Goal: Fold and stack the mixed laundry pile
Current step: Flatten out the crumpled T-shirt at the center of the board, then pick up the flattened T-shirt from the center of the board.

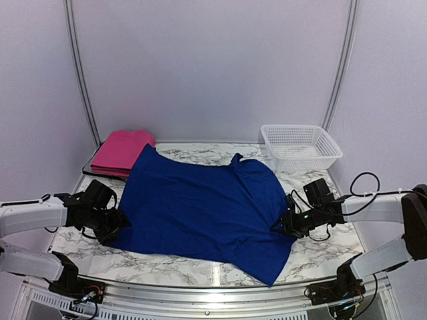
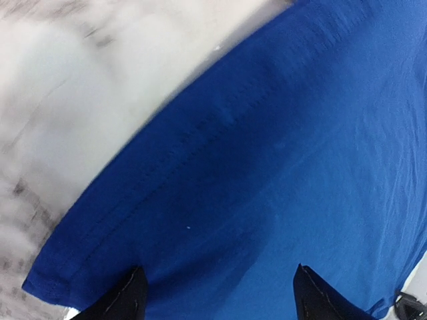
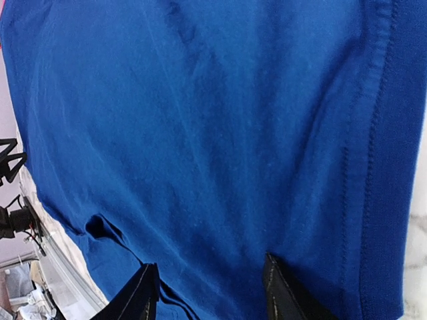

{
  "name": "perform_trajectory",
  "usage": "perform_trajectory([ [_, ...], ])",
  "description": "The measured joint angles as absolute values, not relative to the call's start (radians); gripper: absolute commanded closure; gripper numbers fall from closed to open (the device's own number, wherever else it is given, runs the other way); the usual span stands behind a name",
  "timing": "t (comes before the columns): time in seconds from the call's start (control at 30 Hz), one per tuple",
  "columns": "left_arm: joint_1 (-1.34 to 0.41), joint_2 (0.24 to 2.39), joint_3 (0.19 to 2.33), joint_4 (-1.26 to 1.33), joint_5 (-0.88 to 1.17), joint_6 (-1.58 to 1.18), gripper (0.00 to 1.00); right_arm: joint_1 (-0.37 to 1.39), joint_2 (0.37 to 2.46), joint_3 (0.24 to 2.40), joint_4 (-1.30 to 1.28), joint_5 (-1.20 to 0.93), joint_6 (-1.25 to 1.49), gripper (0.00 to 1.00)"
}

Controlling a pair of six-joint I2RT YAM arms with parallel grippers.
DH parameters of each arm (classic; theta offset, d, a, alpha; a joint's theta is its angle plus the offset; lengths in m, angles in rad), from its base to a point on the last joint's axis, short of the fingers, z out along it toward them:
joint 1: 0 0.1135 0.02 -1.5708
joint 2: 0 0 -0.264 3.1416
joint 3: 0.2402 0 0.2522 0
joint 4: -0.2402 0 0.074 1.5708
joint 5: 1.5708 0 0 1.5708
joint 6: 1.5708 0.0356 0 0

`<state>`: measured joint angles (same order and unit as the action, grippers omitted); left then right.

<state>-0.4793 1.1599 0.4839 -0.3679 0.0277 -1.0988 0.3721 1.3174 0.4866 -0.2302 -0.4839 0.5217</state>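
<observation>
Slippage looks the likeliest trouble. The blue garment (image 1: 200,207) lies spread flat over the middle of the counter (image 1: 167,267). Its far-left corner reaches the folded pink garment (image 1: 121,152) at the far left; whether it overlaps is unclear. The left pincer (image 1: 119,223) sits at the garment's left hem, fingers spread with cloth lying between them. The right pincer (image 1: 281,225) sits at the right edge, fingers likewise apart over the fabric. If either closes on too thin a bite of hem, or catches only one layer, the fold could come out crooked or drop midway. Uneven lifting could bunch the near-right corner, and dragging the far corner might disturb the pink stack.
</observation>
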Motion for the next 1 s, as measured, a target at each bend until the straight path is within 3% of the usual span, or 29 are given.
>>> perform_trajectory([
  [0.2, -0.484, 0.984, 0.43, -0.561, 0.032, -1.208, 0.12, 0.373, 1.243, 0.482, -0.335, -0.455, 0.528, 0.39],
  [0.37, -0.494, 1.06, 0.515, -0.661, 0.008, -1.106, 0.01, 0.373, 1.261, 0.55, -0.438, -0.429, 0.496, 0.36],
  [0.47, -0.536, 1.1, 0.639, -0.685, -0.017, -0.953, 0.01, 0.373, 1.249, 0.607, -0.503, -0.42, 0.471, 0.36],
  [0.7, -0.716, 1.185, 0.862, -0.516, 0.069, -0.59, 0.17, 0.373, 1.192, 0.665, -0.558, -0.446, 0.443, 0.39],
  [0.87, -0.925, 1.528, 1.106, -0.414, 0.143, -0.368, 0.34, 0.358, 1.196, 0.663, -0.573, -0.496, 0.442, 0.39],
  [1.0, -1.08, 1.818, 1.375, -0.381, 0.195, -0.213, 0.39, 0.285, 1.139, 0.641, -0.585, -0.554, 0.445, 0.39],
])
